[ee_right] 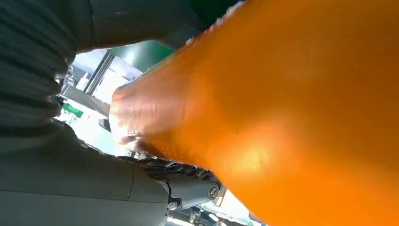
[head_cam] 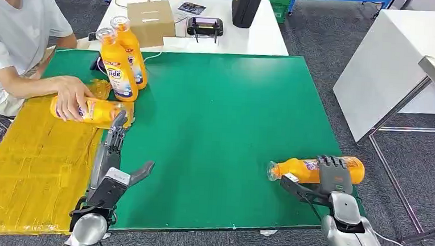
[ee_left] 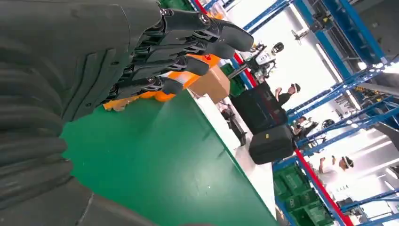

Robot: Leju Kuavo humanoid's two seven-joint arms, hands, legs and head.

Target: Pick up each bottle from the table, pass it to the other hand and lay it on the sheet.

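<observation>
Orange plastic marks the head view: a bottle point(head_cam: 315, 168) lies on its side on the green table point(head_cam: 221, 117) at about four o'clock, the right hand point(head_cam: 330, 178) wrapped over it. At nine o'clock a second bottle point(head_cam: 90, 110) lies on the yellow sheet point(head_cam: 30, 168) under a person's hand point(head_cam: 71, 96); the left hand point(head_cam: 112, 153) is raised beside it, fingers straight and holding nothing. Two upright bottles point(head_cam: 122, 57) stand at eleven o'clock. In the left wrist view the left hand's fingers point(ee_left: 188, 42) stretch apart above the green. In the right wrist view orange bottle fills the frame against the hand's grey cover point(ee_right: 56, 174).
</observation>
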